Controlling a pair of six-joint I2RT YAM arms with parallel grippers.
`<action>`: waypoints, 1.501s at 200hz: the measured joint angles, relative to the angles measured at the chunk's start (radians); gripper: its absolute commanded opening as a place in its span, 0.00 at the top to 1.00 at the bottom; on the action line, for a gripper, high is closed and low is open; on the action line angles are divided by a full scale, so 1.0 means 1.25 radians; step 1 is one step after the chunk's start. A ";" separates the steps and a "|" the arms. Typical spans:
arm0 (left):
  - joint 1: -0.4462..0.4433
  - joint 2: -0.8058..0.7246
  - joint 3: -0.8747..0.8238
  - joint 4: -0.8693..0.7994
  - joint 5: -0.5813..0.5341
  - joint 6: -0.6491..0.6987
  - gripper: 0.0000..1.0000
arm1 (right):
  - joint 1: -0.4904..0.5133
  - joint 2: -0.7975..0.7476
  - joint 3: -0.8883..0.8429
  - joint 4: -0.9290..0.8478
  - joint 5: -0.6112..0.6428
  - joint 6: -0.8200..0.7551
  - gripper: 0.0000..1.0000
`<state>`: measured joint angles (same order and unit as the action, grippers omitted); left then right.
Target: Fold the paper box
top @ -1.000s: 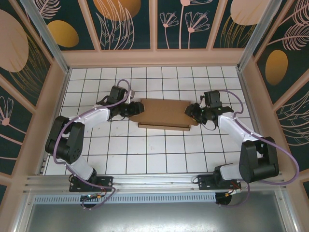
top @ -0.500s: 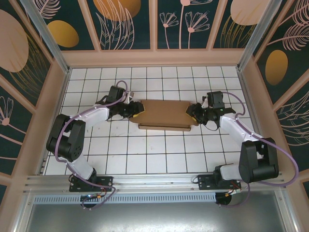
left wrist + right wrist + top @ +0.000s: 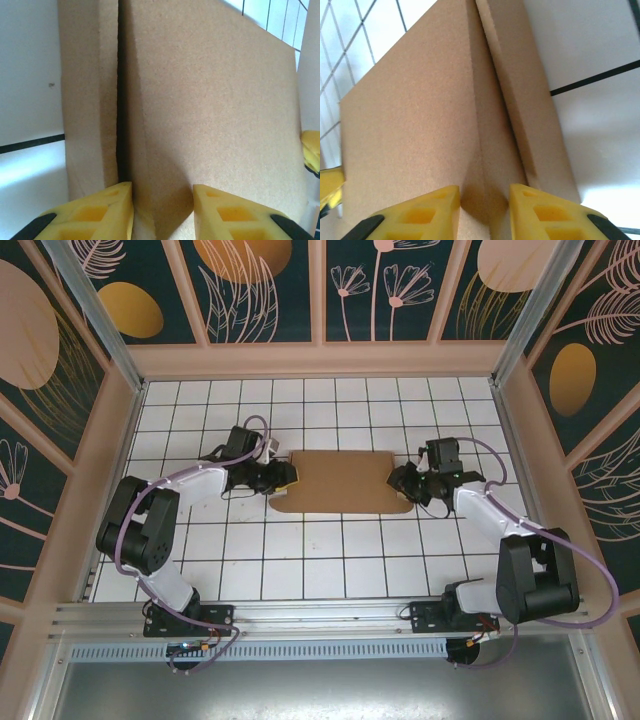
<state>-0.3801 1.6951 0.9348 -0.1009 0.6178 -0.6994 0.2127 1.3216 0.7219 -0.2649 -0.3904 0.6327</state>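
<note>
1. Paper box (image 3: pixel 340 483): brown cardboard, sitting low near the centre of the white tiled tabletop (image 3: pixel 320 560). In the top view its long axis runs 9 to 3 o'clock.
2. My left fingers (image 3: pixel 284 478) are on the box's 9 o'clock end and my right fingers (image 3: pixel 402 484) on its 3 o'clock end. Both arms reach in from the 6 o'clock edge.
3. Left wrist view: left fingers (image 3: pixel 162 212) are part open at the paper box (image 3: pixel 210 100), with cardboard filling the gap between the two yellow pads.
4. Same view: a dark seam runs from 12 o'clock down to the 9 o'clock-side pad, splitting a narrow panel from the wide one.
5. Same view, 3 o'clock edge: a yellow fingertip (image 3: pixel 310 156) from my other arm shows at the box's far end.
6. Right wrist view: right fingers (image 3: pixel 484 212) are part open at the paper box (image 3: pixel 415 115), with a creased ridge of cardboard visible between the pads.
7. Same view, 9 o'clock edge: a yellow fingertip (image 3: pixel 330 186) from my left arm shows past the far end.
8. I can't tell whether the box's underside touches the tabletop everywhere.
</note>
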 measured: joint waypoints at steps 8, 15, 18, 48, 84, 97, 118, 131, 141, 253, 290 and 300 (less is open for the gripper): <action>-0.002 -0.002 0.000 -0.002 -0.007 0.007 0.61 | 0.005 -0.001 -0.001 0.000 0.014 -0.004 0.69; -0.002 -0.005 0.000 -0.005 -0.015 0.015 0.59 | 0.011 -0.002 -0.001 0.000 0.028 -0.008 0.69; -0.003 -0.007 0.000 -0.006 -0.021 0.022 0.58 | 0.014 -0.002 -0.001 0.000 0.034 -0.010 0.69; -0.012 -0.040 0.003 -0.046 -0.091 0.056 0.47 | 0.045 -0.003 -0.001 0.001 0.085 -0.025 0.69; -0.009 -0.052 0.003 -0.084 -0.155 0.092 0.43 | 0.074 0.004 -0.001 0.001 0.140 -0.042 0.69; -0.009 -0.042 0.004 -0.089 -0.172 0.102 0.43 | 0.085 0.013 -0.001 0.000 0.160 -0.047 0.69; -0.009 -0.006 0.005 -0.085 -0.172 0.108 0.45 | 0.100 0.022 0.000 0.000 0.188 -0.056 0.68; -0.008 0.016 0.010 -0.077 -0.154 0.108 0.48 | 0.110 0.025 0.002 0.000 0.206 -0.062 0.68; -0.006 0.022 0.017 -0.070 -0.151 0.109 0.51 | 0.114 0.029 0.006 0.000 0.216 -0.065 0.66; -0.011 0.027 0.030 -0.048 -0.169 0.142 0.70 | 0.058 -0.025 -0.021 0.124 0.121 -0.114 0.65; -0.012 0.027 0.035 -0.048 -0.182 0.148 0.71 | 0.044 0.033 -0.088 0.165 0.107 -0.105 0.71; -0.012 0.027 0.035 -0.048 -0.184 0.148 0.71 | 0.045 0.034 -0.089 0.175 0.121 -0.104 0.70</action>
<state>-0.3946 1.7290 0.9787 -0.1608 0.3882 -0.5140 0.2691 1.3640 0.6106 -0.0456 -0.2398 0.5026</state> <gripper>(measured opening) 0.291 0.296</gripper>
